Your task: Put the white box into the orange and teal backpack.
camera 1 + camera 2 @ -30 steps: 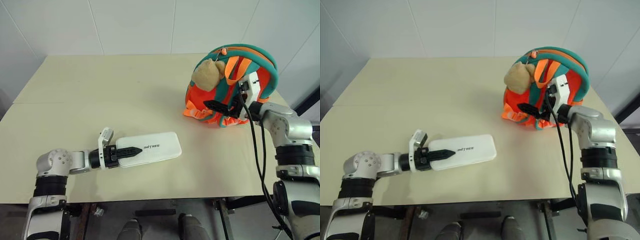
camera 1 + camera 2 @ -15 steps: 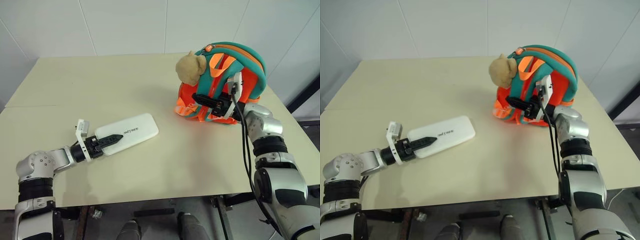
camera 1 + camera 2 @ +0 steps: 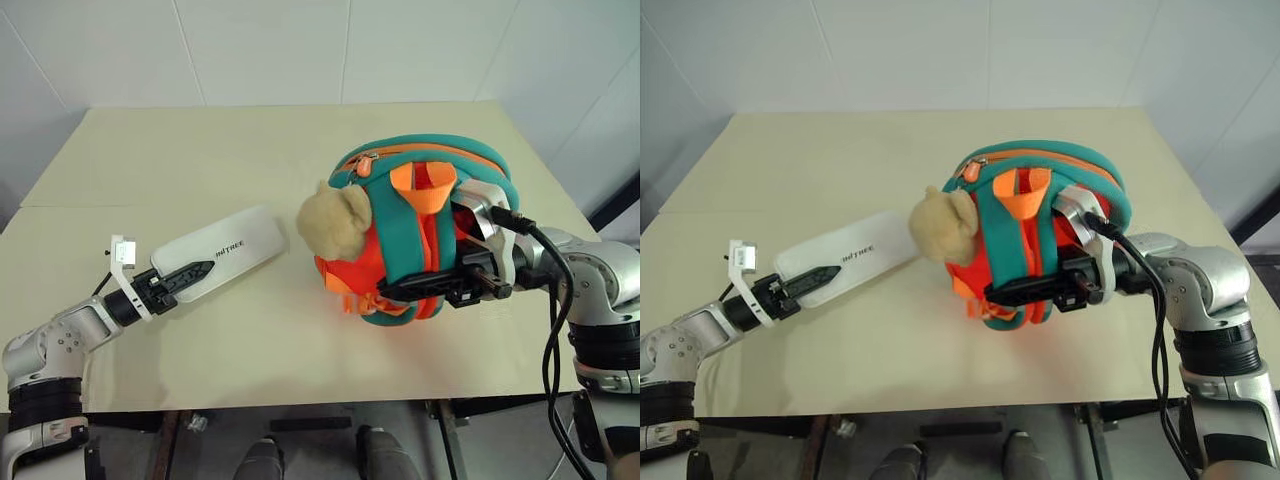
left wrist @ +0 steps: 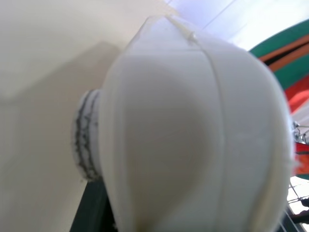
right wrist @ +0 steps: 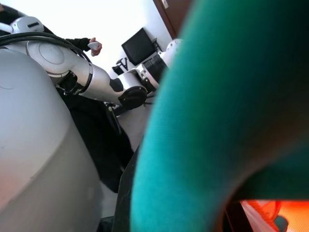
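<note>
The right pincer, now clamped on the orange and teal backpack, has dragged it beside the white box, gripped by the left pincer; insertion looks near.

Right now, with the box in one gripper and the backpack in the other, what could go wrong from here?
The left gripper holds the white box by one end only, so it could pivot or slip. The right gripper is shut on the orange and teal backpack at its teal strap, so the bag may swing. No open zip is visible, and the plush bear faces the box.

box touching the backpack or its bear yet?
Cannot tell. In the right eye view the white box's far corner meets the bear in outline; no clear gap or contact.
</note>
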Tool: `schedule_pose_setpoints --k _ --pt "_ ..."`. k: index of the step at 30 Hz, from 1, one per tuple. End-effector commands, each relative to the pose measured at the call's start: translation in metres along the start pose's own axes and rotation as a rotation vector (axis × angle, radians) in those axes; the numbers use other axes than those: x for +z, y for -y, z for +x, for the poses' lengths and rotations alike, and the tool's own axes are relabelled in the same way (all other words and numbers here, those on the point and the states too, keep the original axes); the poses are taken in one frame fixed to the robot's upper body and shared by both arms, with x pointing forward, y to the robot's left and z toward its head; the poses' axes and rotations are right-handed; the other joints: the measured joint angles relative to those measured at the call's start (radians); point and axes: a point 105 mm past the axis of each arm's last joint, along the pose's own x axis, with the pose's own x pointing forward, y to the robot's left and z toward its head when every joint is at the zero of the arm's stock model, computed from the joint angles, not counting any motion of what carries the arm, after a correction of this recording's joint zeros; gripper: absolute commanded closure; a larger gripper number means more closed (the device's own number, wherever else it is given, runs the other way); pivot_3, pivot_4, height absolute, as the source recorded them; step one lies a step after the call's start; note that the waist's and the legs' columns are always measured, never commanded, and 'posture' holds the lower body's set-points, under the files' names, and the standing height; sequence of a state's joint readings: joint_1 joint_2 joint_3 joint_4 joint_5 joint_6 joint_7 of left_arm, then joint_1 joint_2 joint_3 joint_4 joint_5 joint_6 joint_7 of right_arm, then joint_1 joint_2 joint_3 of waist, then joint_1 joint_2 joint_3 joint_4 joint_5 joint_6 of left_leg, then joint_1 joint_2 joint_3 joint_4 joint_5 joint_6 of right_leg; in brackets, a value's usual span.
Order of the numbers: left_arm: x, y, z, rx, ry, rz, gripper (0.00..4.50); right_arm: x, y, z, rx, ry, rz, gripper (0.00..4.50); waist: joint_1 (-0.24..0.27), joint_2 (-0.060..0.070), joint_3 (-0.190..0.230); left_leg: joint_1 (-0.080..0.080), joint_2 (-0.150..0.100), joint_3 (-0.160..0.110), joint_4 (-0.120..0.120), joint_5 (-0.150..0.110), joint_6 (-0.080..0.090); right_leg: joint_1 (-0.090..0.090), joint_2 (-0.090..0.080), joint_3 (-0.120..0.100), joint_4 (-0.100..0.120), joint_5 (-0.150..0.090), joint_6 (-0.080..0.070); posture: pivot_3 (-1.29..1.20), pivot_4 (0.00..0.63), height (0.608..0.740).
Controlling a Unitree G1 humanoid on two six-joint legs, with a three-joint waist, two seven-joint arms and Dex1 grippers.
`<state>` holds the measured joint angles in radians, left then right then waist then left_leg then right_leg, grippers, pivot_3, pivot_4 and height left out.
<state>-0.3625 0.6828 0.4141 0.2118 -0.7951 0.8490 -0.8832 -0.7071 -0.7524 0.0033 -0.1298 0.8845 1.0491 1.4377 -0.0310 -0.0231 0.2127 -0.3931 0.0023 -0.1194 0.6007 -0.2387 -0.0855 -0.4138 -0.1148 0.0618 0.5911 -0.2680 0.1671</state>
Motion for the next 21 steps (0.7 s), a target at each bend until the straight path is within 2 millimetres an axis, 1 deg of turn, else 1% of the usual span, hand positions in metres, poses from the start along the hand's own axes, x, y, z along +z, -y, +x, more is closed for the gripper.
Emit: schedule_pose_setpoints --k 1,3,5,8,11,13,16,21 --pt "0.026 0.025 -0.008 -0.089 0.046 0.231 3.04 -0.01 -0.002 -0.011 0.001 -0.029 0.04 4.5 0.003 0.0 0.0 0.0 0.0 0.0 0.0 0.0 0.0 0.0 0.0 0.0 0.0 0.0 0.0 0.0 0.15 0.74" --pt "0.034 0.034 -0.012 -0.116 0.064 0.301 3.04 -0.013 0.004 -0.02 -0.034 -0.037 0.058 4.5 0.003 0.0 0.0 0.0 0.0 0.0 0.0 -0.001 0.0 0.0 0.0 0.0 -0.001 0.0 -0.001 0.0 0.15 0.74" --pt "0.041 0.038 -0.016 -0.12 0.084 0.336 3.04 -0.015 0.009 -0.027 -0.059 -0.045 0.064 4.5 0.003 0.0 0.0 0.0 0.0 0.001 0.001 -0.001 0.0 0.0 0.0 0.0 -0.001 0.0 0.0 0.0 0.15 0.74" --pt "0.039 0.04 -0.018 -0.12 0.073 0.339 3.04 -0.015 0.014 -0.031 -0.077 -0.048 0.062 4.5 -0.001 0.0 0.0 0.0 0.0 0.001 0.001 -0.001 0.001 0.0 0.0 0.0 0.0 0.0 -0.001 0.0 0.15 0.74" --pt "0.031 0.041 -0.018 -0.123 0.059 0.328 3.04 -0.015 0.013 -0.029 -0.068 -0.05 0.057 4.5 0.0 0.0 0.0 0.0 0.0 0.001 0.001 -0.001 0.001 0.0 0.0 0.0 0.0 0.0 0.0 0.0 0.15 0.74" --pt "0.03 0.042 -0.017 -0.128 0.064 0.322 3.04 -0.016 0.012 -0.027 -0.06 -0.054 0.056 4.5 0.002 0.0 0.0 0.0 0.0 0.001 0.001 -0.001 0.001 0.0 0.0 0.0 0.0 0.0 0.0 0.0 0.15 0.74" --pt "0.033 0.044 -0.015 -0.138 0.075 0.324 3.04 -0.017 0.01 -0.028 -0.066 -0.059 0.056 4.5 0.003 0.0 0.0 -0.001 0.0 0.001 0.002 -0.001 0.001 0.0 0.0 0.0 0.0 0.0 0.0 0.0 0.15 0.74" --pt "0.043 0.052 -0.015 -0.174 0.089 0.353 3.04 -0.02 0.007 -0.038 -0.099 -0.087 0.072 4.5 0.003 0.0 0.0 -0.001 0.0 0.001 0.003 -0.001 0.001 0.0 0.0 0.0 0.0 0.0 0.0 0.0 0.15 0.74"
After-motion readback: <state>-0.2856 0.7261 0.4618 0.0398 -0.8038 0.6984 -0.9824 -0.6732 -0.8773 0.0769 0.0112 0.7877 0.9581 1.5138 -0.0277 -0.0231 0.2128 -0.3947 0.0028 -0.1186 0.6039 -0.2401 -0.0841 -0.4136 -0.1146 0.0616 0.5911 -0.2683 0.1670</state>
